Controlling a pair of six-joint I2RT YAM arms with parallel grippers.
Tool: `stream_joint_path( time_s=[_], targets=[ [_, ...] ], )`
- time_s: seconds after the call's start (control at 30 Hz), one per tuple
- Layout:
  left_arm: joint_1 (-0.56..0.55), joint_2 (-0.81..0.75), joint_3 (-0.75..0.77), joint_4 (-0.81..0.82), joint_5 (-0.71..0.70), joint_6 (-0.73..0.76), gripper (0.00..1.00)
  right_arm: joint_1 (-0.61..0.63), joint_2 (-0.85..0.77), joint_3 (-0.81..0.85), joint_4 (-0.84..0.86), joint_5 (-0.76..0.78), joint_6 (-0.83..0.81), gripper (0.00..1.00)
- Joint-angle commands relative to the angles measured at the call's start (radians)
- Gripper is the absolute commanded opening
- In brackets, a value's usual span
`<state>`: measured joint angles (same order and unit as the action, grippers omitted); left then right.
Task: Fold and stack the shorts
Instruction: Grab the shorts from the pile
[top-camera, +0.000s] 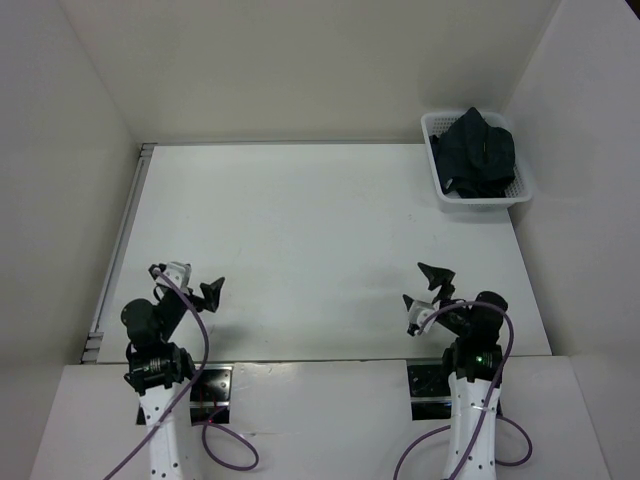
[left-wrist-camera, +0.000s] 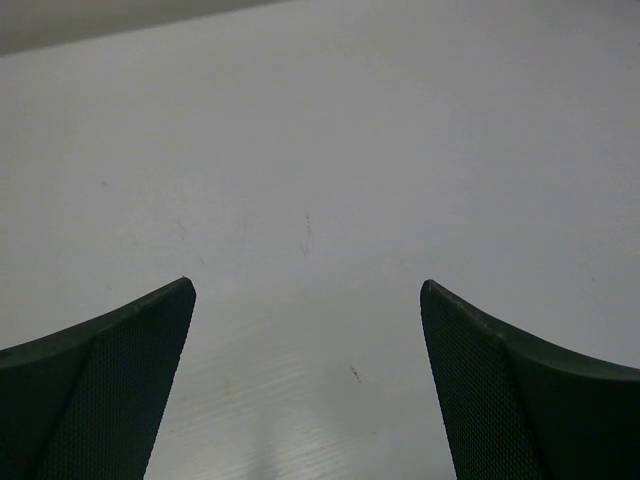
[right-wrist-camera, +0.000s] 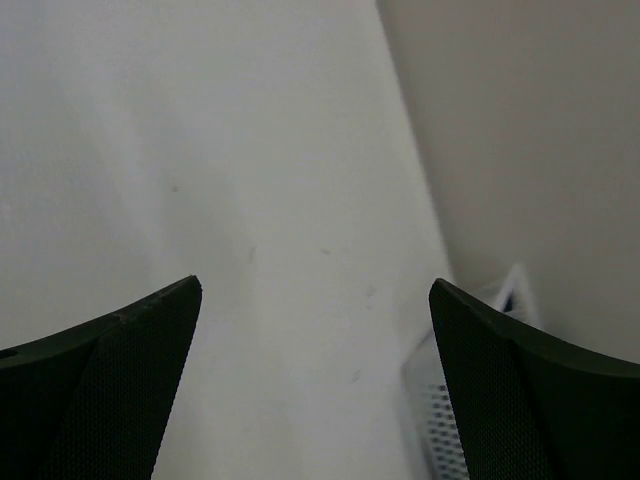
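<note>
My left fingers (top-camera: 186, 281) and my right fingers (top-camera: 425, 288) are spread wide and grasp nothing, poised low over the white worktop (top-camera: 300, 230), while the dark shorts (top-camera: 478, 150) lie bunched in the white basket (top-camera: 437, 188), well ahead of my right fingers and a little to their right.

Shorts (top-camera: 478, 150) sit bunched in the basket (top-camera: 480, 201), their underside hidden by its walls and the drawstring too small to make out. In the right wrist view, only a blurred basket corner (right-wrist-camera: 425, 415) shows. Left fingers (left-wrist-camera: 100, 390) and right fingers (right-wrist-camera: 110, 385) are cropped at the bottom edge.
</note>
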<state>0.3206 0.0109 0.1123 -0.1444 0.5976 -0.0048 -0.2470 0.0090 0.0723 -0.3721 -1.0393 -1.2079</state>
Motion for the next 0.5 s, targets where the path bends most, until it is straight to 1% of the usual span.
stream_joint_path(
  time_s=[0.0, 0.03, 0.07, 0.1, 0.13, 0.17, 0.2, 0.23, 0.27, 0.3, 0.33, 0.37, 0.4, 0.43, 0.47],
  targets=[
    [0.011, -0.023, 0.059, 0.291, 0.04, 0.005, 1.0, -0.006, -0.01, 0.023, 0.186, -0.068, -0.323, 0.99],
    [0.011, -0.023, 0.075, 0.346, -0.038, 0.005, 1.0, -0.006, -0.01, 0.036, 0.264, -0.032, -0.168, 0.99],
    [0.011, -0.009, 0.095, 0.389, -0.109, 0.005, 1.0, -0.006, -0.01, 0.059, 0.477, 0.002, -0.047, 0.99],
    [0.011, 0.021, 0.127, 0.408, -0.192, 0.005, 1.0, 0.003, -0.01, 0.069, 0.581, 0.043, 0.056, 0.99],
    [0.011, 0.05, 0.221, 0.381, -0.193, 0.005, 1.0, 0.012, -0.001, 0.096, 0.657, 0.129, 0.135, 0.99],
    [0.011, 0.131, 0.277, 0.312, -0.193, 0.005, 1.0, 0.024, 0.023, 0.13, 0.659, 0.163, 0.12, 0.99],
    [0.011, 0.183, 0.335, 0.284, -0.193, 0.005, 1.0, 0.038, 0.063, 0.18, 0.609, 0.189, 0.102, 0.99],
    [0.011, 0.24, 0.39, 0.263, -0.193, 0.005, 1.0, 0.067, 0.198, 0.31, 0.558, 0.252, 0.138, 0.99],
    [0.011, 0.367, 0.49, 0.246, -0.174, 0.005, 1.0, 0.081, 0.291, 0.387, 0.473, 0.286, 0.18, 0.99],
    [0.011, 0.433, 0.536, 0.227, -0.161, 0.005, 1.0, 0.097, 0.395, 0.468, 0.438, 0.332, 0.233, 0.99],
    [0.011, 0.508, 0.584, 0.217, -0.125, 0.005, 1.0, 0.13, 0.513, 0.654, 0.405, 0.449, 0.295, 0.99],
    [0.011, 0.666, 0.637, 0.168, -0.105, 0.005, 1.0, 0.152, 0.754, 0.758, 0.334, 0.544, 0.462, 0.99],
    [0.0, 0.748, 0.758, 0.136, -0.092, 0.005, 1.0, 0.176, 0.869, 0.858, 0.311, 0.664, 0.579, 0.99],
    [-0.012, 0.83, 0.82, 0.1, -0.091, 0.005, 1.0, 0.216, 0.979, 1.052, 0.279, 0.806, 0.691, 0.99],
    [-0.021, 0.982, 0.881, 0.01, -0.102, 0.005, 1.0, 0.216, 1.184, 1.145, 0.225, 1.008, 0.816, 0.99]
  ],
)
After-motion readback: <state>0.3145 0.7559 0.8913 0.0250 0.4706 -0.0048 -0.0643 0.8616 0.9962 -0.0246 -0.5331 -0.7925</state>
